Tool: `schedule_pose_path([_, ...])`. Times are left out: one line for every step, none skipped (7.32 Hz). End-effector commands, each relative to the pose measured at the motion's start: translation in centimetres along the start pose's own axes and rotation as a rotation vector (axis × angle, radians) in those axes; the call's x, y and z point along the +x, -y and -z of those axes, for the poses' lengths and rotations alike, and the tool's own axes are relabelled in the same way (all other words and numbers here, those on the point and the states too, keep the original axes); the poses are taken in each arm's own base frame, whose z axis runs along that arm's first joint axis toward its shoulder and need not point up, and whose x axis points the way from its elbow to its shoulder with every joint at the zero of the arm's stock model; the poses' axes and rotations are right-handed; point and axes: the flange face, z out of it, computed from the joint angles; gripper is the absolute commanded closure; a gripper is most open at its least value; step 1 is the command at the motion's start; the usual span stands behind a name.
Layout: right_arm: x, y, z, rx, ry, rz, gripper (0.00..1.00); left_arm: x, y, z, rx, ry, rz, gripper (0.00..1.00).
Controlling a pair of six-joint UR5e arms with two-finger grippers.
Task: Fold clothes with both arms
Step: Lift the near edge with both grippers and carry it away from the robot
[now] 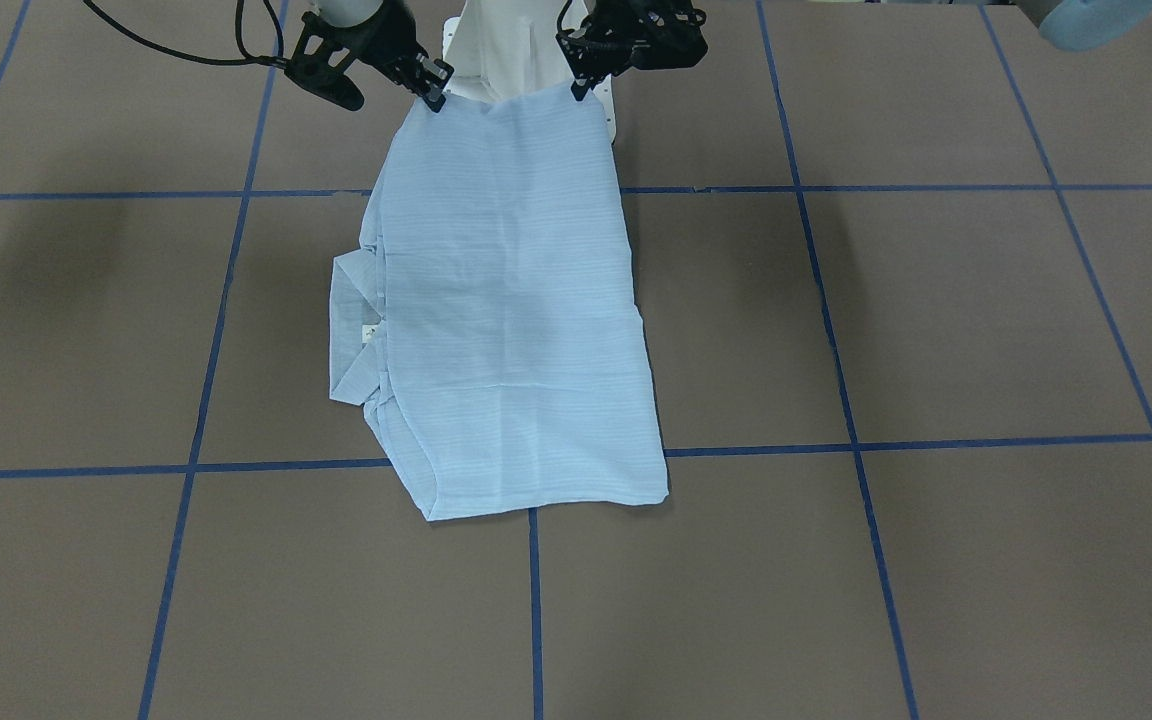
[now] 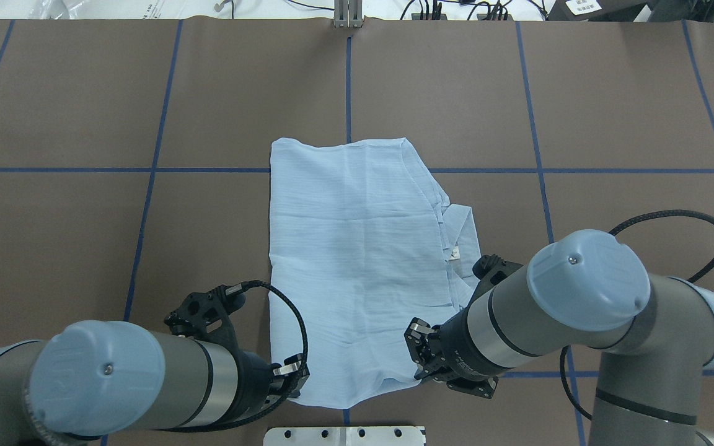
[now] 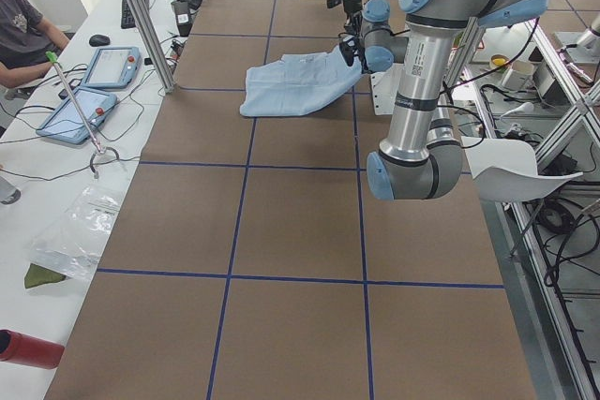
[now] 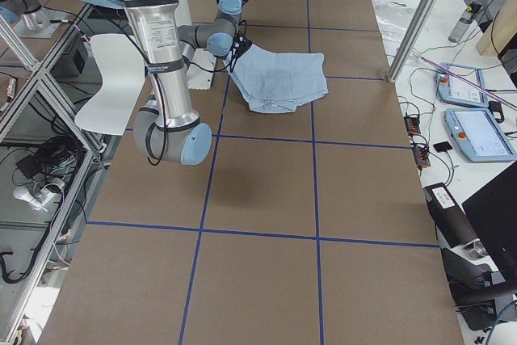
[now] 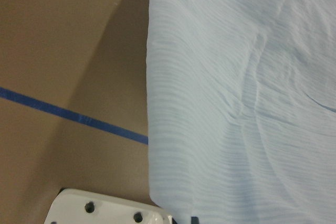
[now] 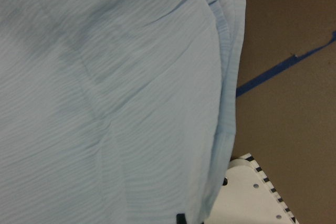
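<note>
The shirt (image 1: 511,300) lies flat about midway along the robot's edge of the desk (image 1: 936,330), already folded to a long panel. Its collar (image 1: 351,330) with the neck label (image 1: 370,333) sticks out toward the robot's right.

The edge nearest the robot is raised off the desk and sags a little between its two corners. This suggests a grip at both ends, so that the cloth stays wide and can be carried over the rest in one even fold. The left jaws are clamped on the left corner and the right jaws on the right corner.

The left arm (image 2: 115,378) and the right arm (image 2: 580,291) both reach in low, forearms nearly level, wrists turned inward toward each other, just in front of the white base (image 2: 344,435).
</note>
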Motion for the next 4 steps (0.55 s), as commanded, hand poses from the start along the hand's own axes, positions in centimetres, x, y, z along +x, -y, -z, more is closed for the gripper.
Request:
schedule_pose_path([-0.1, -0.3, 1.7, -0.069, -0.007, -0.002, 1.00, -0.4, -1.9, 2.9, -0.060, 0.034, -0.001, 1.00])
schedule_pose_path([-0.5, 0.7, 1.8, -0.052, -0.001, -0.017, 1.00, -0.3, -2.0, 2.9, -0.064, 0.030, -0.007, 1.00])
schedule_pose_path([-1.3, 3.3, 2.1, -0.009, 0.009, -0.048, 1.00, -0.2, -1.4, 2.1, -0.048, 0.040, -0.022, 1.00])
schedule_pose_path([-2.7, 5.9, 2.8, 0.034, 0.028, -0.060, 1.00, 0.6, 1.6, 0.8, 0.008, 0.056, -0.066, 1.00])
